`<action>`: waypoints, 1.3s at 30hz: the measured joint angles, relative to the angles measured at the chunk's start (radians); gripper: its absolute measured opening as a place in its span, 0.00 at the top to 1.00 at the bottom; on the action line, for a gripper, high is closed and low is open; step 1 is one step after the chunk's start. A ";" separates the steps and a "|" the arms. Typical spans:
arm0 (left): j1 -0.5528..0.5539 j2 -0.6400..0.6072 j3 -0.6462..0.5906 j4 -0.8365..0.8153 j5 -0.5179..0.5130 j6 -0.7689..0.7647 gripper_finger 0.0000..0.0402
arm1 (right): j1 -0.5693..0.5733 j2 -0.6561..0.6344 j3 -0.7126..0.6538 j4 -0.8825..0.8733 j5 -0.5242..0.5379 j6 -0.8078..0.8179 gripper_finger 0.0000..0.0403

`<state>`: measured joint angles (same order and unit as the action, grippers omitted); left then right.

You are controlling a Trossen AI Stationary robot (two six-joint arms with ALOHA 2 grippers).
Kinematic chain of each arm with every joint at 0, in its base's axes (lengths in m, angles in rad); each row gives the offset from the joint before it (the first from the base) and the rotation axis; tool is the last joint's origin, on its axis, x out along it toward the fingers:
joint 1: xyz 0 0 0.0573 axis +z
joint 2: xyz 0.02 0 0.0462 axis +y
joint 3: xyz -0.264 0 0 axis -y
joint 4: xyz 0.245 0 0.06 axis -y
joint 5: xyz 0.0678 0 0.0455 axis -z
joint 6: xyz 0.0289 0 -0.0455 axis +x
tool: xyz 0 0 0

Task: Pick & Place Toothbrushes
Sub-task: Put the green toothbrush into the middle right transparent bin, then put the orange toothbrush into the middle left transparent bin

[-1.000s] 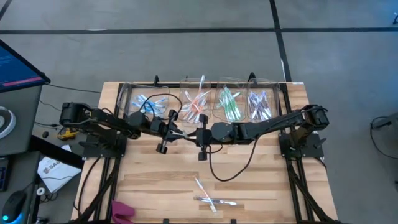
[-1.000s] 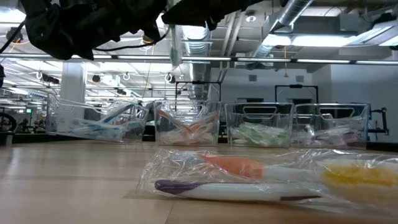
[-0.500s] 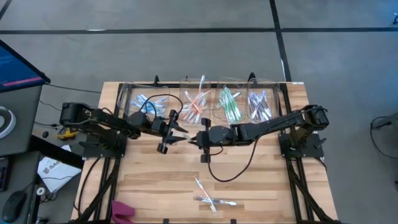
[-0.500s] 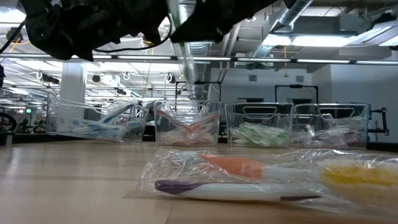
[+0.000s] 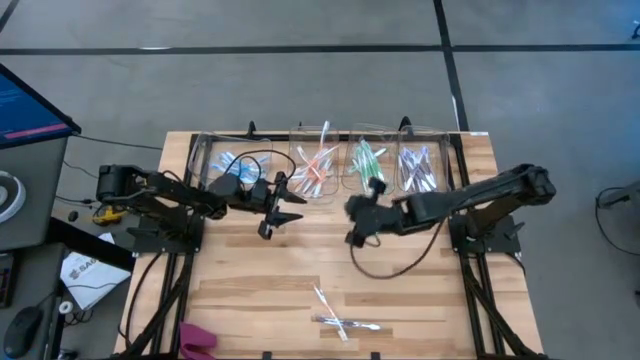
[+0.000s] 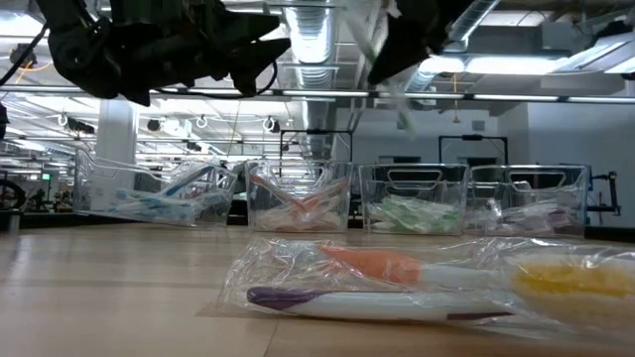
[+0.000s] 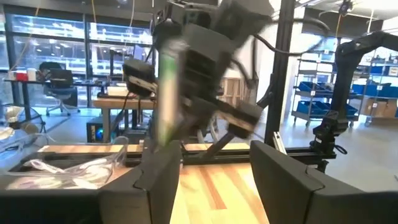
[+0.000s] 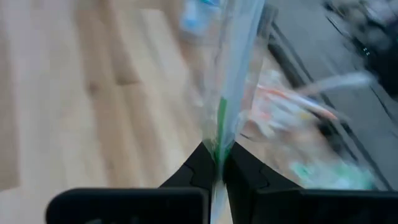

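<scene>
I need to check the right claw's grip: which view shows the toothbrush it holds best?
The right wrist view: the wrapped green toothbrush stands pinched in the shut right claw. The left wrist view shows it blurred, the low view only a faint streak, and the high view nothing of it.

A row of clear bins (image 6: 298, 198) holding toothbrushes (image 6: 294, 206) is being shown across the wooden table (image 6: 109, 297). Wrapped toothbrushes (image 6: 377, 283) are lying in front. Two dark grippers are being held overhead: one (image 6: 248, 55) open, the other (image 6: 402, 45) gripping a wrapped toothbrush (image 6: 382, 69).
</scene>
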<state>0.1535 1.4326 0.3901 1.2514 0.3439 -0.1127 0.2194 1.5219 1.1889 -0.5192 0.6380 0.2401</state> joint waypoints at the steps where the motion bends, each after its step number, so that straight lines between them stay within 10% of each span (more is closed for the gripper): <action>1: 0.000 0.000 0.000 -0.001 0.000 0.000 0.53 | -0.013 -0.019 0.000 -0.035 0.011 0.033 0.97; 11: -0.002 0.000 0.000 -0.074 0.002 0.085 0.55 | -0.345 -0.124 0.000 -0.200 -0.192 0.160 0.97; 21: -0.002 0.000 0.000 -0.175 0.002 0.089 0.54 | -0.651 0.038 0.001 -0.188 -0.415 0.117 0.94; 39: -0.005 0.001 0.000 -0.255 -0.014 0.151 0.54 | -0.675 0.070 0.031 -0.225 -0.429 0.033 0.50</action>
<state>0.1485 1.4334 0.3897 0.9969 0.3299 0.0382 -0.4552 1.5918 1.2203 -0.7439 0.2089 0.2734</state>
